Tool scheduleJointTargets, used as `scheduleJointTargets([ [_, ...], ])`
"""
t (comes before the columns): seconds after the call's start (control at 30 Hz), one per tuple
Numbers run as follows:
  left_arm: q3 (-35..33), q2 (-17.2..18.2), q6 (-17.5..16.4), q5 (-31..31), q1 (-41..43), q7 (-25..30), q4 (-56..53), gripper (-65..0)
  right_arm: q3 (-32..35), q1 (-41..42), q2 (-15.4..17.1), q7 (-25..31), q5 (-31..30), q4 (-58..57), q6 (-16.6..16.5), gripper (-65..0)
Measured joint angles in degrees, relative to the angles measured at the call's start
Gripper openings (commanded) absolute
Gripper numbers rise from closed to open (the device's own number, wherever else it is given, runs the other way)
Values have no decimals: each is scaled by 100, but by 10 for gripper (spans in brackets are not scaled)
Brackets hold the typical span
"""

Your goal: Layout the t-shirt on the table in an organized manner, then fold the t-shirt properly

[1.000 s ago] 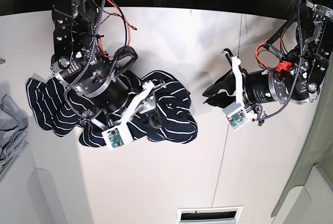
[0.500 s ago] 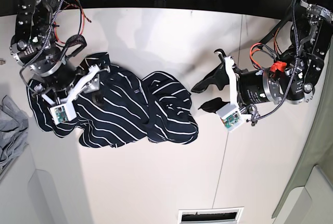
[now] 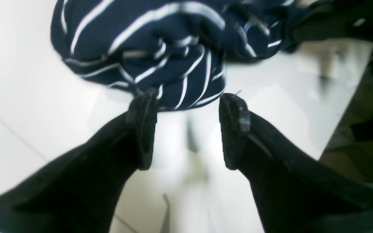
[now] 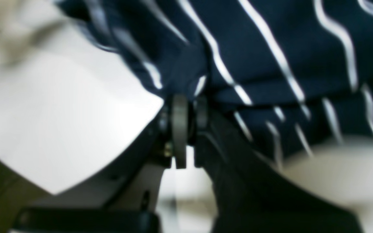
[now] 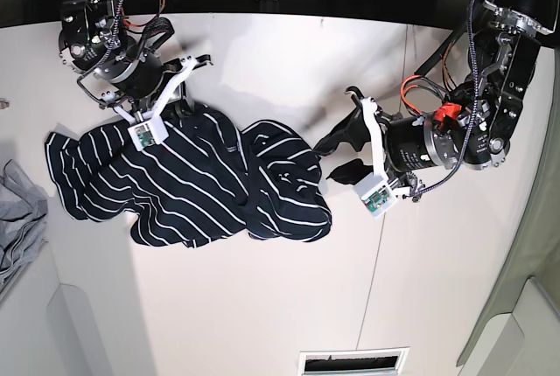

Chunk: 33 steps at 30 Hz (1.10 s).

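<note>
While crumpled at left-centre of the base view: t-shirt [image 5: 188, 188] on table [image 5: 262, 306], layout step in hand.
Right gripper [image 4: 188, 106] clamped together on a fold at the upper edge of the fabric, toward the upper left of the base frame; left gripper [image 3: 186, 129] spread apart, just short of the bunched right-hand hem, holding nothing. Next, probably: close on that hem, then draw both edges apart to flatten. Ample bare surface at centre and lower frame; grey cloth [image 5: 17, 219] close to the left margin, to be avoided.
</note>
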<state>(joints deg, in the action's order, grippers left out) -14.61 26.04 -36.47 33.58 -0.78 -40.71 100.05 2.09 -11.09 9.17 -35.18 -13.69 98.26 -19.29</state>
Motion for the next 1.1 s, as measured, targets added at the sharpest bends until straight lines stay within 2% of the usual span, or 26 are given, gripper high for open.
scheduleJointTargets([
  [0.07, 0, 24, 0, 9, -7, 2, 0, -319, 157, 50, -101, 4, -46, 11, -7, -650],
  [0.17, 70, 24, 0, 31, -70, 4, 2, -319, 341, 61, -306, -37, -197, 129, -516, -650],
  [0.2, 166, 20, 0, 83, -83, 24, 2, -319, 428, 48, -389, -87, -258, 212, -588, -650],
  [0.3, 678, 15, 0, 142, -81, -11, 17, -319, 809, 48, -603, -216, -339, 472, -772, -650],
  [0.4, 1346, 17, 2, 498, -83, -103, 33, -319, 1268, 76, -745, -190, -326, 577, -903, -650],
  [0.43, 1528, 28, 4, 717, -83, -177, 35, -319, 1434, 94, -776, -195, -192, 577, -905, -574],
  [0.5, 1738, 31, 4, 1106, -85, -326, 35, -319, 1738, 114, -793, -212, 44, 577, -898, -369],
  [0.53, 1749, 31, 4, 1198, -83, -358, 35, -319, 1847, 116, -793, -212, 96, 577, -887, -311],
  [0.6, 1714, 26, 2, 1209, -70, -391, 35, -319, 1947, 116, -793, -214, 195, 577, -885, -301],
  [0.63, 1681, 28, 2, 1211, -59, -391, 35, -319, 1947, 114, -793, -212, 195, 577, -855, -301],
  [0.67, 1639, 26, 4, 1211, -37, -389, 35, -319, 1941, 122, -791, -212, 199, 577, -675, -301],
  [0.8, 1329, -55, 22, 1169, 85, -393, 35, -319, 1711, 140, -791, -216, 872, 577, -15, -301],
  [0.97, 848, -575, 966, 149, 96, -251, 26, -319, 1084, 140, -793, -212, 1314, 577, 592, -301],
  [1.03, 704, -820, 1403, -407, 94, -149, 20, -319, 820, 140, -793, -212, 1316, 577, 713, -301],
  [1.1, 586, -1008, 1569, -846, 94, -136, 15, -319, 640, 140, -793, -214, 1318, 577, 739, -301],
])
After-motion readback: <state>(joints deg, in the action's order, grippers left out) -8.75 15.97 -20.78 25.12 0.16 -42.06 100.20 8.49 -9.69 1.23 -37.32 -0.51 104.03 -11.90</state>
